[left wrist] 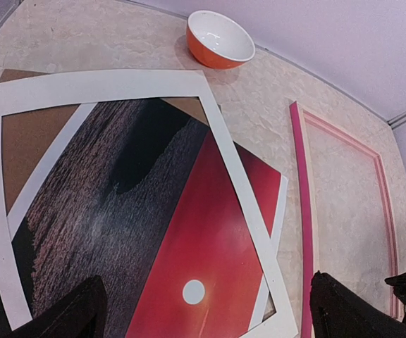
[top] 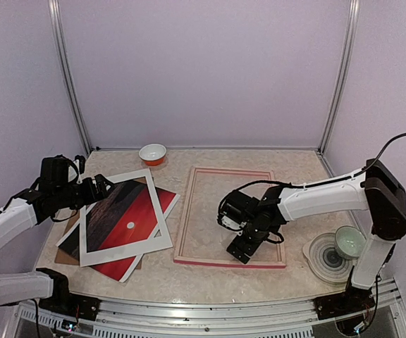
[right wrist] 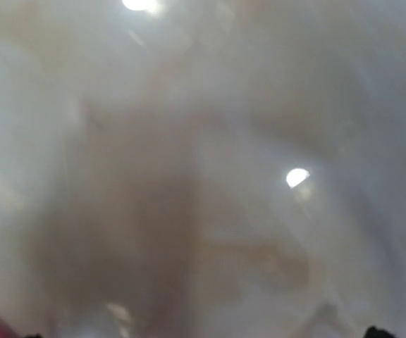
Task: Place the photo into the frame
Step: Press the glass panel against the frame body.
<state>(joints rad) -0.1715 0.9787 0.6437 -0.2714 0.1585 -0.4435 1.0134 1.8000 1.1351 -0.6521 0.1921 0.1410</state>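
The photo [top: 118, 211] lies under a white mat [top: 115, 177]; left fingers [left wrist: 69, 313] and right fingers [top: 240, 248] gape.

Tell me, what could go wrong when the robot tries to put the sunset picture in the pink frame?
1. The white mat lies crooked on top of the photo, so the open left gripper might grab or drag the mat instead.
2. The right gripper sits low inside the frame, just where the photo should land; it may block it or bump the frame.

I was in a lab robot cell: plain lilac walls [top: 203, 70], aluminium corner posts [top: 69, 74], marbled table [top: 294, 158], metal rail [top: 203, 310].
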